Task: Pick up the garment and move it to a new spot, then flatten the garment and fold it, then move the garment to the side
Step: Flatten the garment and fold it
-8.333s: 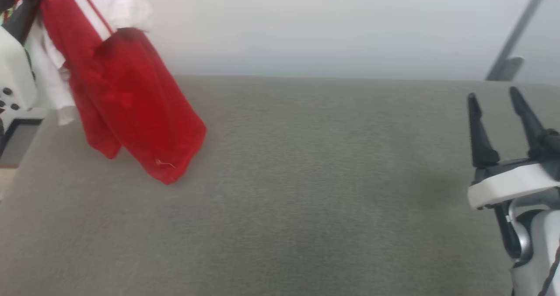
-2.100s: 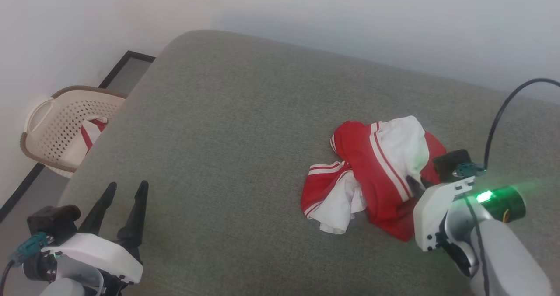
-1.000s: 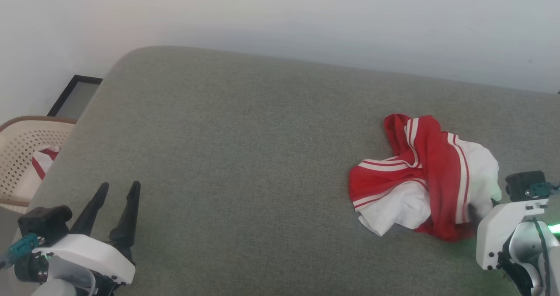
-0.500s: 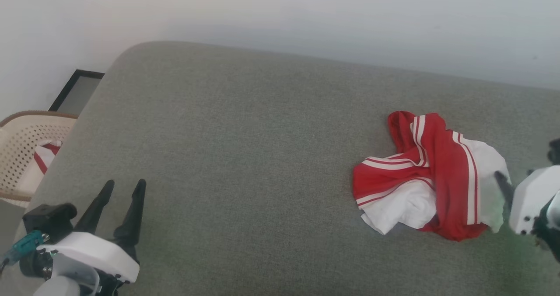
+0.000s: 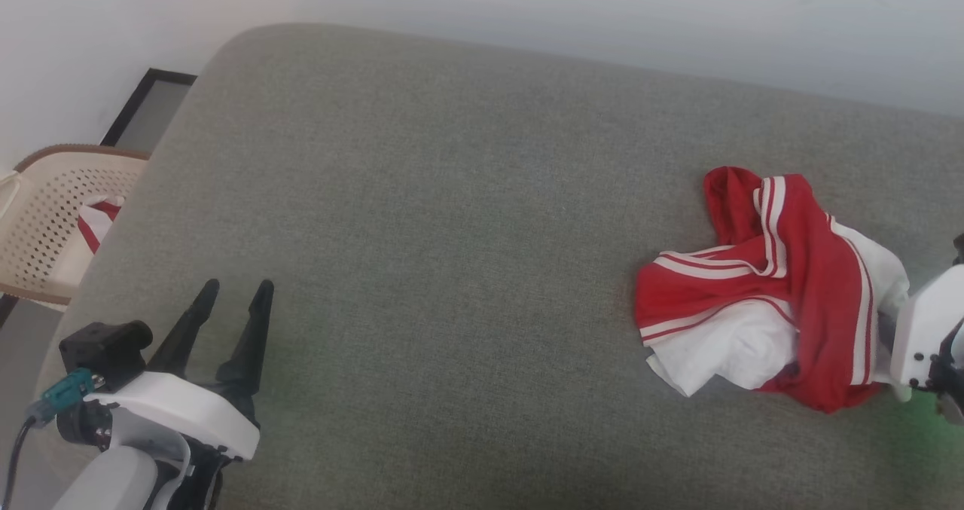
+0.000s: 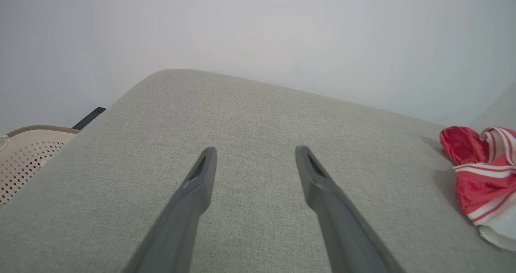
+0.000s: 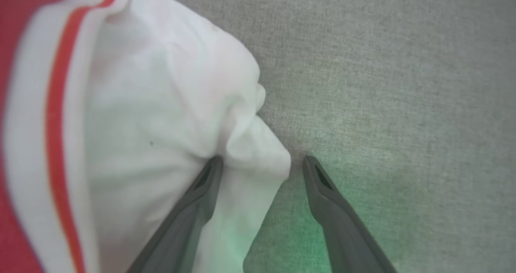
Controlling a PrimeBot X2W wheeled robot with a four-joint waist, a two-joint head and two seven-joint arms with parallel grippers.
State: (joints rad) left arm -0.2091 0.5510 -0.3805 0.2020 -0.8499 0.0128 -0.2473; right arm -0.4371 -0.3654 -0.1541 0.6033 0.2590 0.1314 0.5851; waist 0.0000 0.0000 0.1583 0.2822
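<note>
Your garment (image 5: 768, 291) lies crumpled on the couch (image 5: 452, 231), right end. Right gripper (image 7: 260, 160) spread apart, white fold between its fingers, not clamped. Left gripper (image 5: 233, 290) spread, empty, over couch's left end.

My left gripper (image 5: 237, 288) sits at the lower left of the head view. Its two long dark fingers (image 5: 248, 337) are spread in an open V and point up and away from me, rising from a white left wrist housing (image 5: 181, 419) with my pale forearm (image 5: 113, 484) curving down beneath it. My right gripper (image 7: 263, 159) also has its jaws well apart, both dark fingers slanting outward in its own wrist view, and its white right wrist housing (image 5: 922, 329) shows at the far right edge of the head view.
</note>
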